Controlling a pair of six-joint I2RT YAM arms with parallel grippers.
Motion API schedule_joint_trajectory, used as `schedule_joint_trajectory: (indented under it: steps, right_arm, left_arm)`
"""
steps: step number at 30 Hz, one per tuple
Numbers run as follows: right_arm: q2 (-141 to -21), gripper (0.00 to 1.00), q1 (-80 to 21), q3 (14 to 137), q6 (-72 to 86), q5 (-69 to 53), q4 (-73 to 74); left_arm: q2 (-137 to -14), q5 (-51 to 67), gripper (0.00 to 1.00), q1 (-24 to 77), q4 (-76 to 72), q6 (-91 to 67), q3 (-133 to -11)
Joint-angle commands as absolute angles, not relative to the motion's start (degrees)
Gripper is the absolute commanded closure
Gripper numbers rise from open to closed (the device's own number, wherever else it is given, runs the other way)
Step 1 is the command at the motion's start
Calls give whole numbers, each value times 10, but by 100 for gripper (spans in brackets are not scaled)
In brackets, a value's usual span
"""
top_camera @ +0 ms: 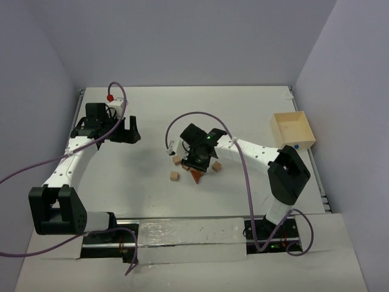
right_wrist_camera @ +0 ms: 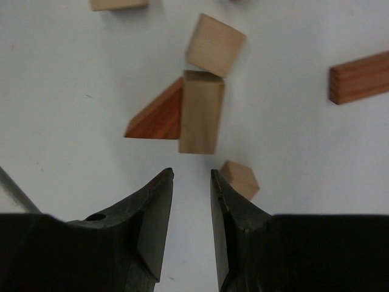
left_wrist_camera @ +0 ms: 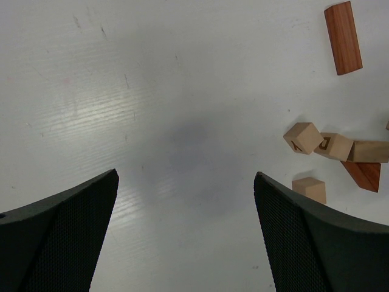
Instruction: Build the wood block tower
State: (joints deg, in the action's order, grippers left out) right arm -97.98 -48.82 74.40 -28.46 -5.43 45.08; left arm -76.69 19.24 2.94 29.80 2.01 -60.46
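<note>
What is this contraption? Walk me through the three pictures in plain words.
Two robot arms are bolted to a white table. The wide picture looks down from above; the other two come from wrist cameras, so the dark shapes below are fingers. The left gripper stands wide open over bare table. The right gripper, jaws nearly together, hovers empty by small wood blocks and a reddish wedge. Nothing is held. A pale wooden box sits at the right.
</note>
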Motion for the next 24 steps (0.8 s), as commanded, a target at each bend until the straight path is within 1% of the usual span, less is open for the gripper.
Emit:
schedule_joint_trajectory:
  steps: [1,3,5,6,9,11,16,20,24]
  right_arm:
    - [-998,55,-515,733,-284,-18,449]
    - [-1006,53,-516,734,-282,-14,451]
    - [-1011,48,-516,731,-281,-6,452]
    - [-1010,48,-516,730,-282,-2,452]
    - [-1004,38,-516,707,-292,14,447]
    - [-997,35,-516,691,-303,23,441]
    - [-1002,35,-516,665,-312,32,431]
    - [-1032,35,-512,682,-290,23,411]
    - [-1064,39,-501,718,-259,6,392]
  left_arm:
    - [-745,186,1,26,279,29,-604]
    - [-744,186,1,26,279,30,-604]
    - [-744,185,1,26,279,31,-602]
    - [-745,185,1,26,278,31,-602]
    - [-746,187,1,26,276,29,-598]
    - [-746,187,1,26,274,28,-596]
    - [-749,186,1,26,270,27,-596]
    - [-752,188,1,26,267,26,-591]
    - [-749,192,1,26,268,23,-589]
